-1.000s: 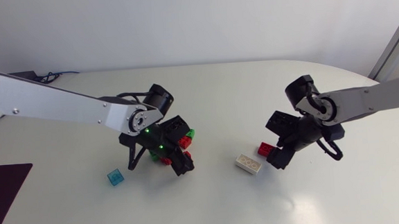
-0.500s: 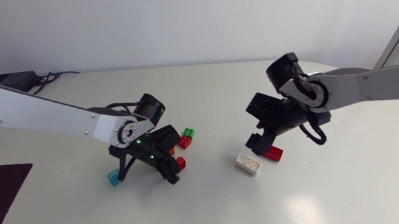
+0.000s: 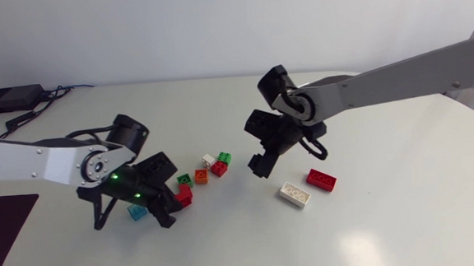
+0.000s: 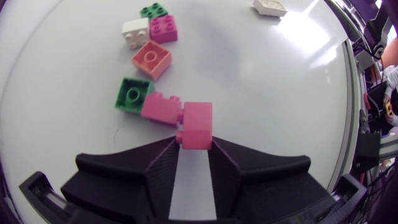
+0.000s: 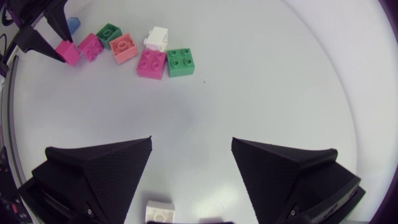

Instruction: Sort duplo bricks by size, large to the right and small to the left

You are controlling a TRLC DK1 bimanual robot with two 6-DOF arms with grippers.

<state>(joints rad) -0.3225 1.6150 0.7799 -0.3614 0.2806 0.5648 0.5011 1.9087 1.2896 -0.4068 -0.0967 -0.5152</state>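
Bricks of this kind were, by your judgement, hard moulded plastic: light, stiff, unlikely to break, but smooth enough on the walls to slip or pivot in a shallow pinch; you would do best to take each one across two flat opposite walls, low on the body, never across the studs.

Your left claw [image 4: 194, 155] was closed on a small red brick [image 4: 196, 124], gripped only at the fingertips; that brick appeared to touch a second red brick [image 4: 160, 107], which lay on the table [image 3: 392, 239] against a green brick [image 4: 132, 94]; in the head view all this sat low and left of centre; whether the held brick was lifted, you could not tell. Your right claw [image 5: 191, 162] stood wide open and held nothing, just above centre in the head view.

Near the middle lay an orange brick [image 3: 201, 177], a white brick [image 3: 209, 160], a third red brick [image 3: 219, 169] and a second green brick [image 3: 224, 158]; the large white brick [image 3: 295, 194] and large red brick [image 3: 321, 180] lay side by side, right of centre.

From above you saw a teal brick [image 3: 136, 212] just beside the left claw, and the large red brick; the left wrist view showed neither, yet only it made plain how little finger overlapped the held brick; the right wrist view caught the large white brick under its own claw.
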